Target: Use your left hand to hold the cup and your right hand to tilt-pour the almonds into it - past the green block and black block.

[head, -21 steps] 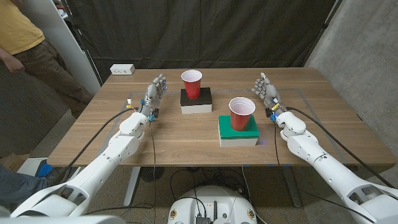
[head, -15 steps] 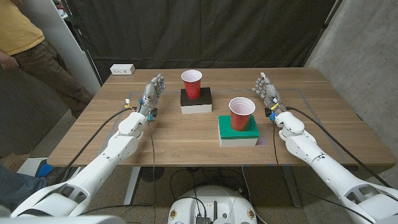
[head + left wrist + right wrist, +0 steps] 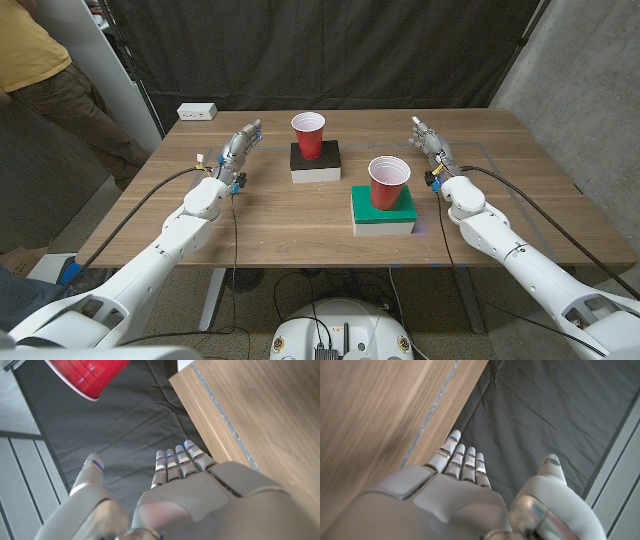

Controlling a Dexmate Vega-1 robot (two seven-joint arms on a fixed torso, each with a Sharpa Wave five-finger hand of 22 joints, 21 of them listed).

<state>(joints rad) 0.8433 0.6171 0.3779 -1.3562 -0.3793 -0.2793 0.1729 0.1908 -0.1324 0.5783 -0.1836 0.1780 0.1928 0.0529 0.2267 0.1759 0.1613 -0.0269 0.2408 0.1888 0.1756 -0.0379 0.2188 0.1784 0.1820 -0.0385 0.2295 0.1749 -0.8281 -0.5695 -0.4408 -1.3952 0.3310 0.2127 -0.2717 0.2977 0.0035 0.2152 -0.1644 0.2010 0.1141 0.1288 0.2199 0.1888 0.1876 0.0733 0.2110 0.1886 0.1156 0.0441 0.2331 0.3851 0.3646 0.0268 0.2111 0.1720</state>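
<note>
Two red cups are seen on the wooden bench (image 3: pixel 300 215) in the head view, each stood upright on a block. The far red cup (image 3: pixel 308 135) is set on the black block (image 3: pixel 315 161), near the bench's middle and toward its back edge. The near red cup (image 3: pixel 389 183) is set on the green block (image 3: pixel 384 209), which lies closer to the robot and a little toward its right; both blocks are seen to have pale sides. The contents of the cups cannot be made out. The two blocks are placed apart, with bare wood between them.

The left robot hand (image 3: pixel 238 152) is held just left of the black block, apart from it, with its fingers (image 3: pixel 176 461) extended and spread from the thumb and nothing held; the rim of a red cup is caught at the edge of the left wrist view. The right robot hand (image 3: pixel 432 150) is held to the right of the green block, near it but not touching, likewise opened, with its fingers (image 3: pixel 462 460) straight, close together and empty.

A white power strip (image 3: pixel 197 112) is laid at the back left corner of the bench. A person (image 3: pixel 45 70) in a yellow shirt and brown trousers is stood beyond the bench's left side, before a black curtain
</note>
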